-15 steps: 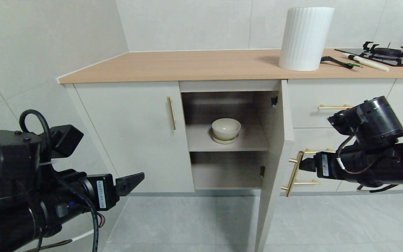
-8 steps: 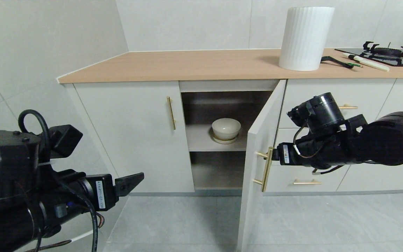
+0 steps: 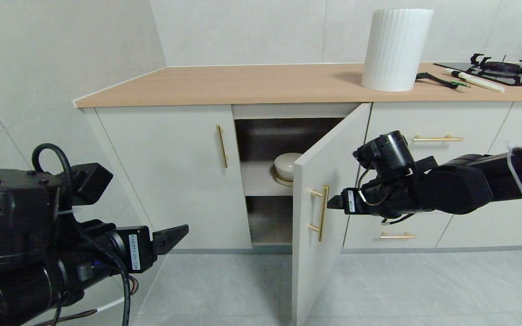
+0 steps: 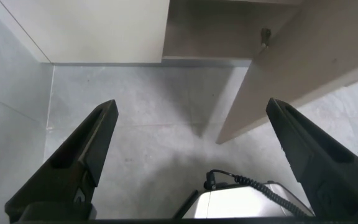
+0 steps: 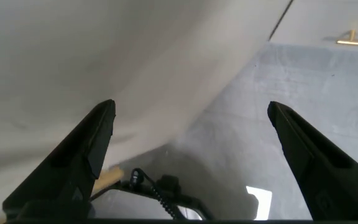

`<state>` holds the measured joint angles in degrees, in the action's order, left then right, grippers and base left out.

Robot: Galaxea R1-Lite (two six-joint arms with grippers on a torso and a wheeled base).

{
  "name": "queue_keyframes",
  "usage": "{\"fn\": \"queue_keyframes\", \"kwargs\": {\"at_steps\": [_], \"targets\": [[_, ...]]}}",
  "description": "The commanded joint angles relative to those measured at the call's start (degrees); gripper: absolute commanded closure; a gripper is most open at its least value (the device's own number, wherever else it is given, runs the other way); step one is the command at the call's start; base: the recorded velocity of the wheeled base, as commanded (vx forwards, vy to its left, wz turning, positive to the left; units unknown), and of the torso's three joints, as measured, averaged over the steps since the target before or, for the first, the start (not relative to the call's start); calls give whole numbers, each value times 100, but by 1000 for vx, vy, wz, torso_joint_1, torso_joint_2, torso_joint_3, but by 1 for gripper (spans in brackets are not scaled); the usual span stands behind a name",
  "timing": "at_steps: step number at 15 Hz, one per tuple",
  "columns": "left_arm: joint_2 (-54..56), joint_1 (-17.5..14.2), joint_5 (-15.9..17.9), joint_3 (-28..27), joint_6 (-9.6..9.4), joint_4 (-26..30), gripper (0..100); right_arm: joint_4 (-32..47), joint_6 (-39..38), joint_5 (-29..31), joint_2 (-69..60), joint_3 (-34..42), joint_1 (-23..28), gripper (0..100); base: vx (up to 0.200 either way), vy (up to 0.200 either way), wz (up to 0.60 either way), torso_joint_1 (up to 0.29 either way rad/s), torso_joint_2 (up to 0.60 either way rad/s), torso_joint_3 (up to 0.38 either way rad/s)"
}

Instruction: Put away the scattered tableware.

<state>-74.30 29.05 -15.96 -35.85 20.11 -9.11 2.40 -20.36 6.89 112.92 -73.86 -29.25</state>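
A cream bowl (image 3: 285, 165) sits on a small plate on the cupboard's middle shelf, half hidden by the white cupboard door (image 3: 320, 181). The door stands partly shut. My right gripper (image 3: 332, 203) is at the door's outer face, right beside its gold handle (image 3: 321, 213), and it is open. In the right wrist view the door face (image 5: 104, 50) lies close in front of the spread fingers (image 5: 98, 143). My left gripper (image 3: 172, 235) hangs low at the left, open and holding nothing, above the grey floor (image 4: 166, 124) in front of the cupboard.
The wooden countertop (image 3: 243, 83) carries a tall white ribbed container (image 3: 395, 50), some utensils (image 3: 469, 80) and a gas hob (image 3: 503, 68). Drawers with gold handles (image 3: 437, 138) lie behind my right arm. The left cupboard door (image 3: 175, 172) is shut. A wall (image 3: 39, 90) is close on the left.
My right arm has swung the cupboard door leftward from wide open to partly shut, so the bowl is now half covered. The left arm has barely moved.
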Motion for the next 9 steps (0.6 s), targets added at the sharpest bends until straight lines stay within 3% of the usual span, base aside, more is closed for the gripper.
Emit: {"fn": "queue_keyframes", "kwargs": {"at_steps": [1, 2, 8, 9], "targets": [[3, -5, -4, 17, -51, -3, 0, -3, -3, 6, 142, -32, -2, 0, 0, 0, 0, 0, 0, 0], [3, -5, -4, 26, -78, -3, 0, -38, -3, 6, 160, -32, -2, 0, 0, 0, 0, 0, 0, 0], [3, 4, -4, 26, -104, -3, 0, -521, -117, 14, 301, -23, -2, 0, 200, 0, 0, 0, 2, 4], [-5, 4, -4, 26, -104, -3, 0, -574, -205, 14, 309, -23, -11, 0, 0, 0, 0, 0, 0, 0]]}}
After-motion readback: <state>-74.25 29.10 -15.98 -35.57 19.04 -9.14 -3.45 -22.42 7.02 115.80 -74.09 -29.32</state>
